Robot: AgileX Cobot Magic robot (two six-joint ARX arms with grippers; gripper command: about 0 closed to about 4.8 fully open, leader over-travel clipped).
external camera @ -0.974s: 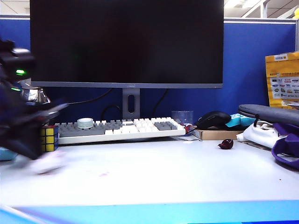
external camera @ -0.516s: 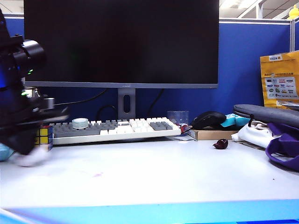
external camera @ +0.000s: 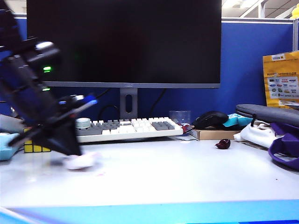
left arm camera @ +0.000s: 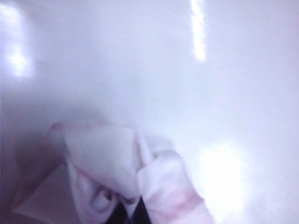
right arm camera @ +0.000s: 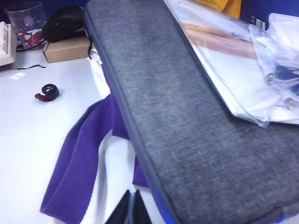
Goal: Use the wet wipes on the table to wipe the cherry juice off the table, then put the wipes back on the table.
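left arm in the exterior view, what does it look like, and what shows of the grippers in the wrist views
The left arm is dark, black to deep blue, blurred, with a rounded black housing, two small green lights and a blue-tipped part. Of the left gripper only dark pointed fingertips show at the picture's edge; the right gripper shows the same, two thin black tips close together.

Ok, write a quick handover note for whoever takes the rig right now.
Left tool: shut on the wet wipes, pressed to the table at its left side.
Right tool: shut, holding nothing, parked over a purple strap by the grey sleeve.
Cherry juice: a faint pink trace just right of the wipes.
Done: wipes picked up, wiping under way.
Left: clear the trace, then put the wipes down.
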